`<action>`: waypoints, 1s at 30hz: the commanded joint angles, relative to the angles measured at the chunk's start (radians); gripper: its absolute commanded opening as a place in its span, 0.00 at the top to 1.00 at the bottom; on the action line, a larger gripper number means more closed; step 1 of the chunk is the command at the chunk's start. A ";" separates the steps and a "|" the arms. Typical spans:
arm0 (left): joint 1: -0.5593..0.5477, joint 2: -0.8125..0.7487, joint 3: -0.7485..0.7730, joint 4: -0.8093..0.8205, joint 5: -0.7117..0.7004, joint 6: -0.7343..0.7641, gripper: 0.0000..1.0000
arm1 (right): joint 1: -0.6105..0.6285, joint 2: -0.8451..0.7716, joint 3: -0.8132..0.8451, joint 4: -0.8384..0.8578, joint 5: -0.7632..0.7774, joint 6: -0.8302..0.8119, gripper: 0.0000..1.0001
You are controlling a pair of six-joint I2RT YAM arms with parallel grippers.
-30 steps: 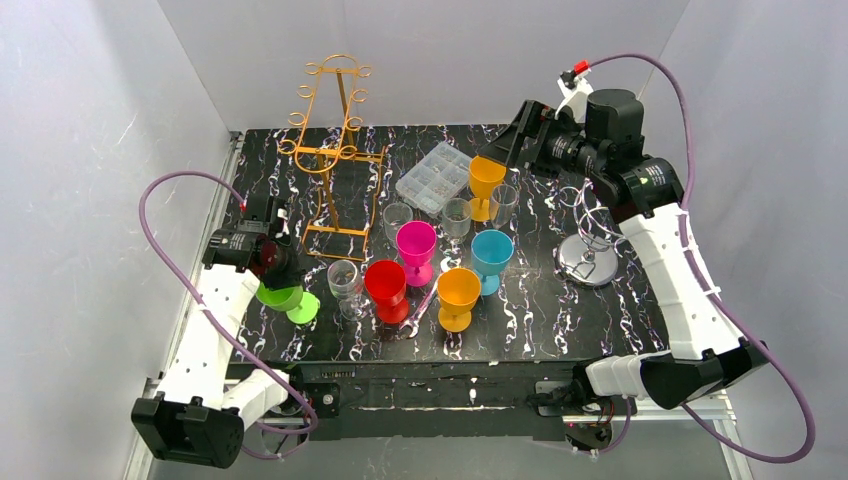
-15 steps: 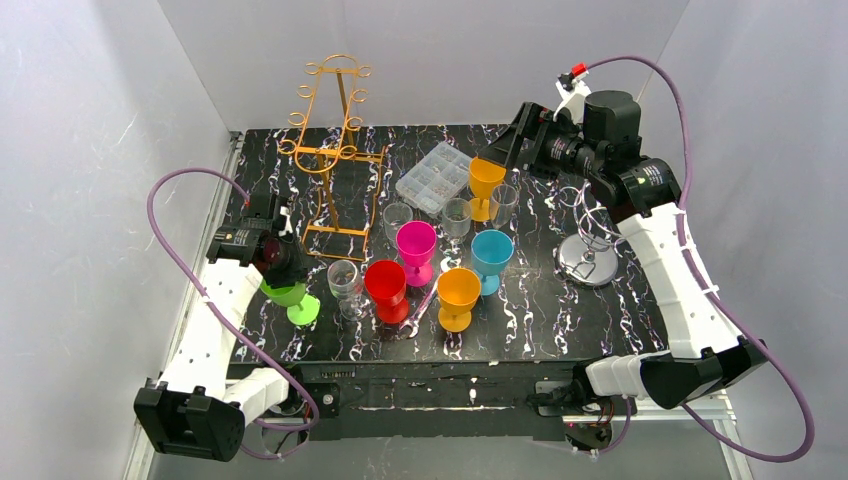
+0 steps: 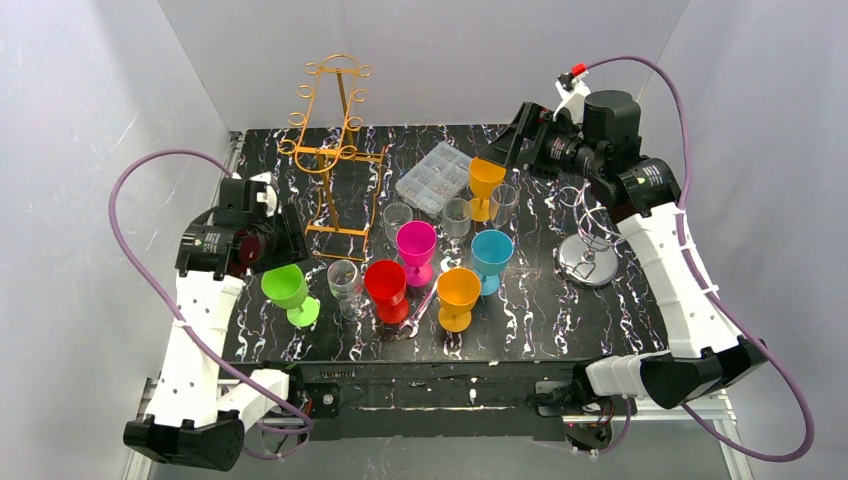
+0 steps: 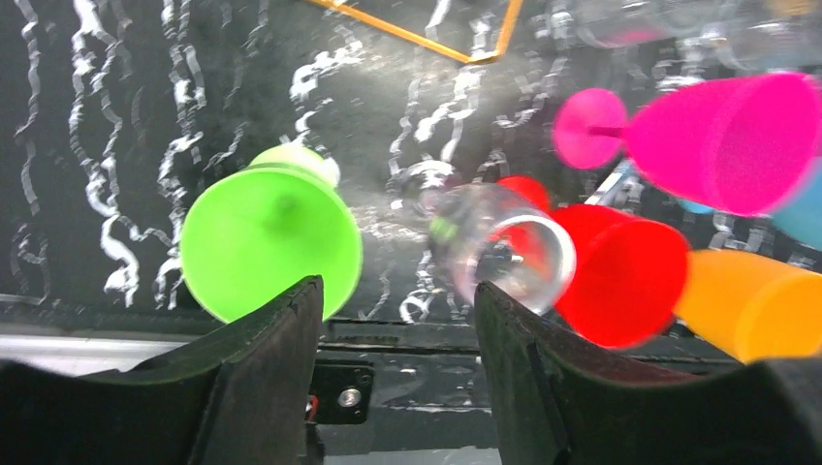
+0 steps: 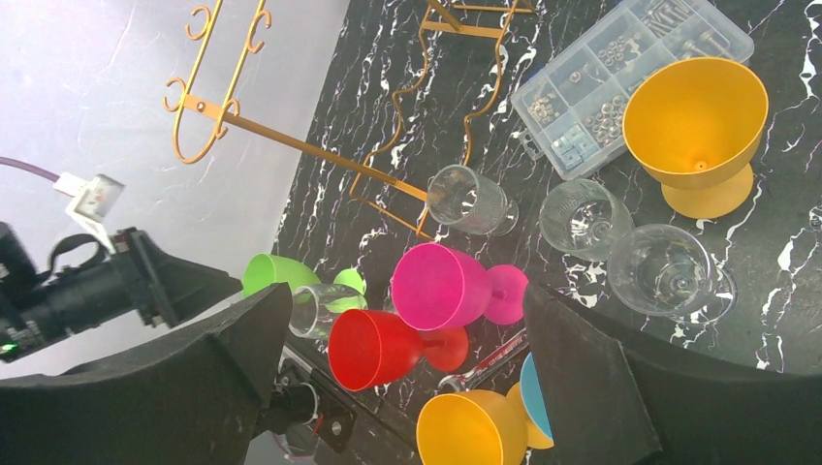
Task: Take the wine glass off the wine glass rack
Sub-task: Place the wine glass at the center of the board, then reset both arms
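Since the green wine glass [image 3: 286,288] stands upright on the table [image 3: 560,312] near the gold rack [image 3: 335,150], which holds no glass, I judge the removal done, my left gripper [image 4: 395,291] spread empty above it, right gripper [image 5: 405,291] likewise open.

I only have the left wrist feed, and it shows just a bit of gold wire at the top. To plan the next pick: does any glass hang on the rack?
Observer: None that I can see. In the top view the gold rack stands at the back left with bare hooks.
Operator: Where is the right tool?
Observer: The right tool hovers open over the back of the table, close to the rear orange glass and the clear parts box.
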State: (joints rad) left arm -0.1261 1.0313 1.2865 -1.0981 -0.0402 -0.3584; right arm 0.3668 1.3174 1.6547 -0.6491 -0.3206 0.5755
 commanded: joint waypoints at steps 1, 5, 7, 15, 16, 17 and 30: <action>0.001 -0.017 0.144 -0.052 0.200 0.024 0.41 | 0.003 0.009 0.030 0.043 -0.009 0.003 0.02; -0.032 -0.012 0.269 -0.058 0.291 0.019 0.36 | 0.006 0.015 0.035 0.044 -0.002 0.011 0.02; -0.070 0.008 0.331 -0.052 0.309 0.012 0.34 | 0.009 0.020 0.043 0.043 0.003 0.014 0.02; -0.209 0.203 0.656 0.035 0.362 -0.027 0.32 | 0.013 0.038 0.118 0.015 0.046 0.017 0.02; -0.222 0.236 0.697 0.050 0.365 -0.032 0.31 | 0.014 0.039 0.128 0.013 0.053 0.019 0.02; -0.230 0.268 0.735 0.066 0.369 -0.038 0.30 | 0.015 0.039 0.140 0.013 0.058 0.021 0.02; -0.283 0.421 0.826 0.194 0.259 -0.157 0.02 | 0.014 0.009 0.171 0.013 0.128 0.032 0.02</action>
State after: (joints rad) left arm -0.3965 1.4929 2.0926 -0.9436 0.3099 -0.4686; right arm 0.3763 1.3571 1.8038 -0.6567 -0.2302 0.6029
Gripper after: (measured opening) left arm 0.981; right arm 0.983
